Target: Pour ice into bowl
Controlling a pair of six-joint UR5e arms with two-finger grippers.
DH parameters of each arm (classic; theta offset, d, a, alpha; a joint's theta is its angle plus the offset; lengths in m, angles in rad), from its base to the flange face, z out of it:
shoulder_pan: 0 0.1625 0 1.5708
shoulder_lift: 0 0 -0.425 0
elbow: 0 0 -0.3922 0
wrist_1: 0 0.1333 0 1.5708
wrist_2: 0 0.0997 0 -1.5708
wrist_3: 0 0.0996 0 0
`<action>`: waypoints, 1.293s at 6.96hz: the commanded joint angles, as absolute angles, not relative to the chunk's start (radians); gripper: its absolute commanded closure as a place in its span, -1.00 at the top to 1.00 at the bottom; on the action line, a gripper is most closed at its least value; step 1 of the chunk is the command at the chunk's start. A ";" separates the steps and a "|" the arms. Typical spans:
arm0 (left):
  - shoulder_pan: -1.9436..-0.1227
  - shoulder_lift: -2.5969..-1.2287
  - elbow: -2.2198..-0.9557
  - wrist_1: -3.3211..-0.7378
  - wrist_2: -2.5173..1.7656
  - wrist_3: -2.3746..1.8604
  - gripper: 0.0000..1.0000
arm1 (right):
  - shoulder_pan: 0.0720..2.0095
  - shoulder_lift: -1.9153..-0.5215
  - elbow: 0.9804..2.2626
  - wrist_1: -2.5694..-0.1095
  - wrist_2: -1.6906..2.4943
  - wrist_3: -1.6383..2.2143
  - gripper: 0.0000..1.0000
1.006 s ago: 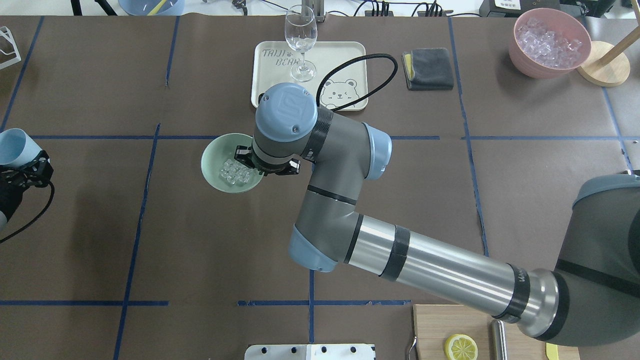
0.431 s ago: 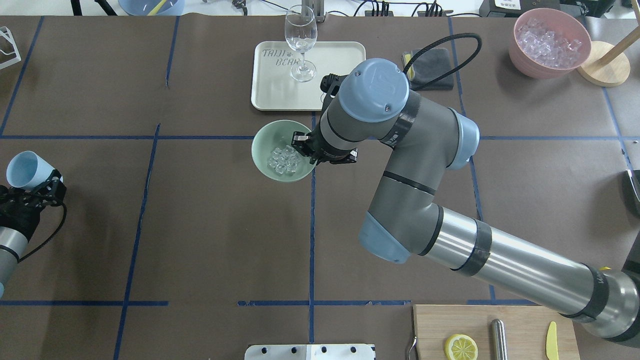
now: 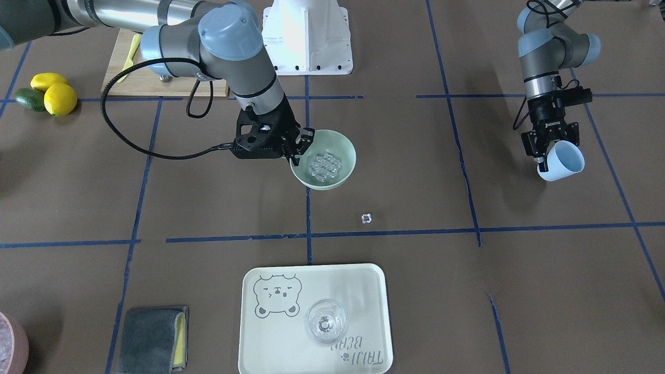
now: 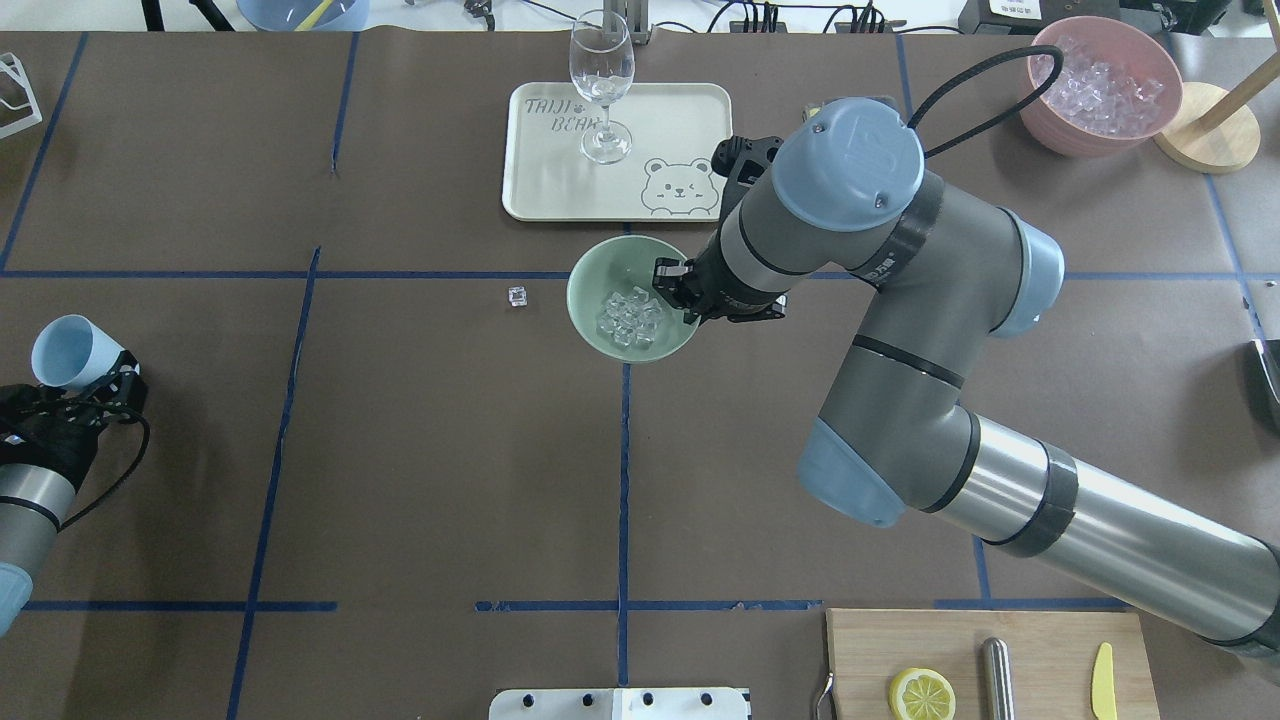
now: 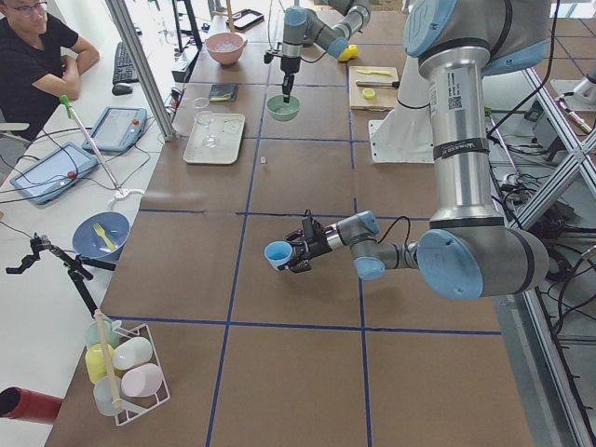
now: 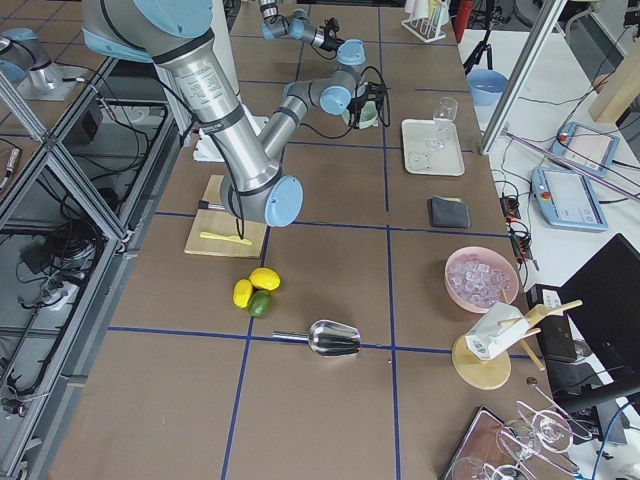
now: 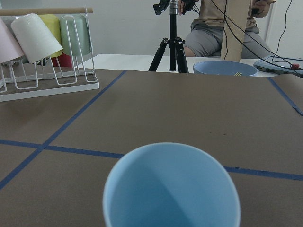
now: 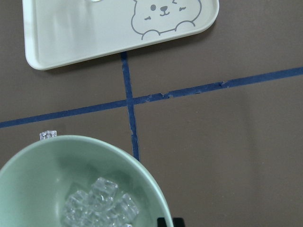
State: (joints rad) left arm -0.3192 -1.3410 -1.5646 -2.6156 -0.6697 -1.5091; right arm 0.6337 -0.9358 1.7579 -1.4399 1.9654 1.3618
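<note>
Right jaws: closed on the rim of the mint-green bowl (image 4: 598,264), pinching its wall on my right-hand side, one finger inside and one outside. The wrist sits directly above the grip point.

Bowl position: mid-bench (image 4: 400,450), over the crossing of two blue tape lines in the overhead view, just short of the near edge of the bear tray (image 4: 545,175). Bowl and tray are apart, not touching. The bowl's base hangs well clear of the bench. It looks level.

The ice (image 4: 630,318): a cluster of clear cubes heaped in the bottom of the bowl, slightly toward my side of it. My right wrist camera shows them below the rim, with the tape crossing and a tray corner beyond.

One stray cube (image 4: 517,296) lies on the bench to the left of the bowl, near it but apart.

Left jaws: closed on a blue cup (image 4: 62,352), held low at the far left edge of the bench, well apart from the bowl. The cup is upright, its mouth pointing up.

A stemmed glass (image 4: 601,85) stands upright on the tray. A pink bowl (image 4: 1050,125) with more ice sits at the far right corner.
</note>
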 commanded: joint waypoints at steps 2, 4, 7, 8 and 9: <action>-0.319 -1.327 -1.574 -2.615 -0.673 -1.476 1.00 | 0.666 -0.992 1.807 -1.442 1.987 1.344 -1.00; -0.324 -1.222 -1.729 -2.617 -0.680 -1.390 1.00 | 0.672 -1.029 1.839 -1.442 1.987 1.302 -1.00; -0.348 -1.180 -1.874 -2.617 -0.708 -1.231 1.00 | 0.676 -1.188 1.943 -1.428 1.983 1.255 -1.00; -0.462 -1.186 -1.917 -2.617 -0.853 -1.101 1.00 | 0.680 -1.288 2.000 -1.407 1.976 1.237 -1.00; -0.560 -1.201 -1.924 -2.617 -0.930 -0.960 1.00 | 0.711 -1.389 2.005 -1.319 1.977 1.186 -1.00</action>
